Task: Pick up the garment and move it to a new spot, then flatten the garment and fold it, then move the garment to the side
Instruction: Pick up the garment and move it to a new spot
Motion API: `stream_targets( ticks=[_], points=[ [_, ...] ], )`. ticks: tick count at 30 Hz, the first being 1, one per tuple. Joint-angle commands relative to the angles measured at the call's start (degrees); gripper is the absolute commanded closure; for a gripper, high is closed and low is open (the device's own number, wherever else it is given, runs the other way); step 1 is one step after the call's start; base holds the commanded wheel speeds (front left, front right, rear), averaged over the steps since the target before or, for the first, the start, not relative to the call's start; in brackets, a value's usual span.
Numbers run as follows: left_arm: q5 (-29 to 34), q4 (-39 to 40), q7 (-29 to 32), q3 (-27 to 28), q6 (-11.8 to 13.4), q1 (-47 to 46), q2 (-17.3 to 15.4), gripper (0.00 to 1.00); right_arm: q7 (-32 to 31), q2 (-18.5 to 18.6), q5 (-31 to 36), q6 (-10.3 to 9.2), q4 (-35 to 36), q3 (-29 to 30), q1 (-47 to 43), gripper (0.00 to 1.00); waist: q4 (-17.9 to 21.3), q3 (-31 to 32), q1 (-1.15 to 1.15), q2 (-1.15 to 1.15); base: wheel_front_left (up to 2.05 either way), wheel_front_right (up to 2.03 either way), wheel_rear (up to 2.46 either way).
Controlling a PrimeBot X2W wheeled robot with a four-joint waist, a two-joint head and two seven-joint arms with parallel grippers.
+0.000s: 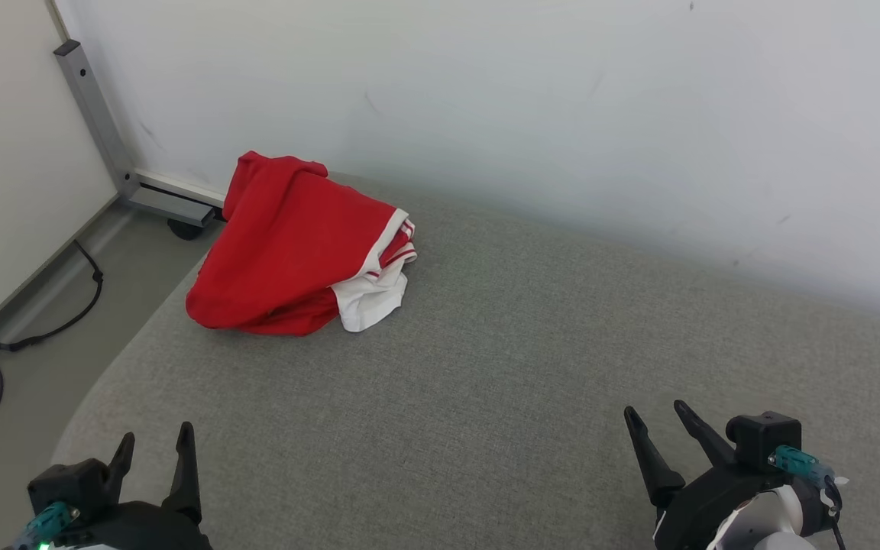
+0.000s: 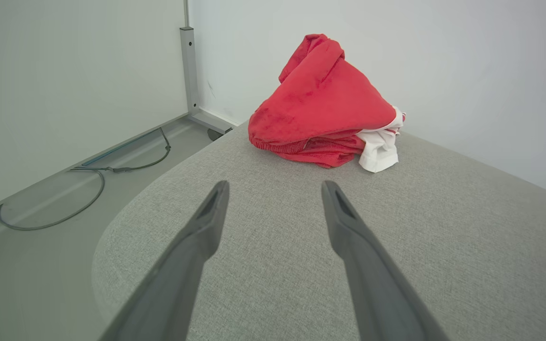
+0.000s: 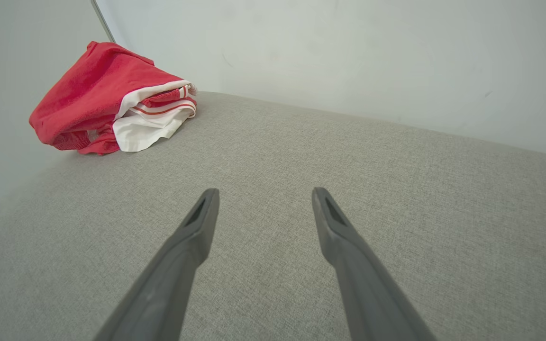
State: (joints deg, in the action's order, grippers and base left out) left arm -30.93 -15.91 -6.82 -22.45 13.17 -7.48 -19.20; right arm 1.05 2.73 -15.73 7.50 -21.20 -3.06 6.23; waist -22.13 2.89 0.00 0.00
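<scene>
The garment (image 1: 291, 248) is a crumpled red heap with white, red-striped trim, lying at the far left of the grey fabric surface (image 1: 486, 382) near the wall. It also appears in the left wrist view (image 2: 320, 104) and the right wrist view (image 3: 107, 99). My left gripper (image 1: 157, 435) sits low at the near left, open and empty, well short of the garment (image 2: 275, 187). My right gripper (image 1: 658, 409) rests at the near right, open too, with nothing between its fingers (image 3: 263, 194).
A white wall (image 1: 562, 114) runs along the far edge of the surface. Left of the surface the floor drops away, with a black cable (image 1: 43, 328) and a grey metal frame leg on a caster (image 1: 104, 130).
</scene>
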Motion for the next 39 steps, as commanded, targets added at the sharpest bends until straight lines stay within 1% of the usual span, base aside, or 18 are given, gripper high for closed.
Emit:
stream_targets(
  ticks=[1,11,15,19,23,26,27,31,36,39],
  points=[
    [-0.7,0.2,0.0,0.1,0.2,-0.2,-0.4,0.0,0.4,0.3,-0.2,-0.02,-0.2,0.0,0.4,0.0,-1.0,-0.3,0.0,0.0,0.0,0.0,0.0],
    [-1.2,0.3,0.5,-0.3,0.2,-0.4,-0.3,0.0,0.2,0.3,0.3,-0.02,-0.3,0.1,0.1,0.0,-1.4,-0.8,0.0,0.0,0.0,0.0,0.0],
    [-1.8,-0.7,3.6,-1.5,-1.2,-2.9,0.1,0.0,0.0,0.3,1.0,-0.02,1.0,0.7,0.0,0.0,-1.5,-1.9,0.0,0.0,0.0,0.0,0.0],
    [-2.9,-2.4,7.0,-2.1,-2.9,-8.0,0.8,0.0,-0.9,0.3,2.1,-0.02,3.3,1.3,0.9,0.0,-1.4,-4.3,0.0,0.0,0.0,0.0,0.0],
    [-4.0,-5.3,10.4,-1.7,-4.4,-14.6,0.9,0.0,-2.3,0.3,3.0,-0.02,6.9,0.2,2.1,0.0,0.1,-7.4,0.0,0.0,0.0,0.0,0.0],
    [-4.7,-8.2,12.9,-1.1,-5.5,-19.6,0.2,0.0,-3.7,0.3,4.0,-0.02,9.7,-1.2,3.0,0.0,2.2,-10.1,0.0,0.0,0.0,0.0,0.0],
    [-4.7,-8.2,12.9,-1.1,-5.5,-19.6,0.2,0.0,-3.7,0.3,4.0,-0.02,9.7,-1.2,3.0,0.0,2.2,-10.1,0.0,0.0,0.0,0.0,0.0],
    [-5.1,-11.6,14.3,0.0,-6.4,-26.6,-0.5,0.0,-5.6,0.3,5.5,-0.02,13.4,-2.3,4.2,0.0,5.0,-13.7,0.0,0.0,0.0,0.0,0.0],
    [-5.1,-16.3,15.5,0.4,-8.2,-33.4,-1.5,0.0,-7.8,0.3,6.8,-0.02,17.1,-3.8,5.9,0.0,8.5,-18.3,0.0,0.0,0.0,0.0,0.0],
    [-5.7,-19.4,17.5,0.2,-9.6,-36.5,-1.7,0.0,-8.5,0.3,7.5,-0.02,18.5,-4.6,6.7,0.0,10.2,-20.5,0.0,0.0,0.0,0.0,0.0]
  ],
)
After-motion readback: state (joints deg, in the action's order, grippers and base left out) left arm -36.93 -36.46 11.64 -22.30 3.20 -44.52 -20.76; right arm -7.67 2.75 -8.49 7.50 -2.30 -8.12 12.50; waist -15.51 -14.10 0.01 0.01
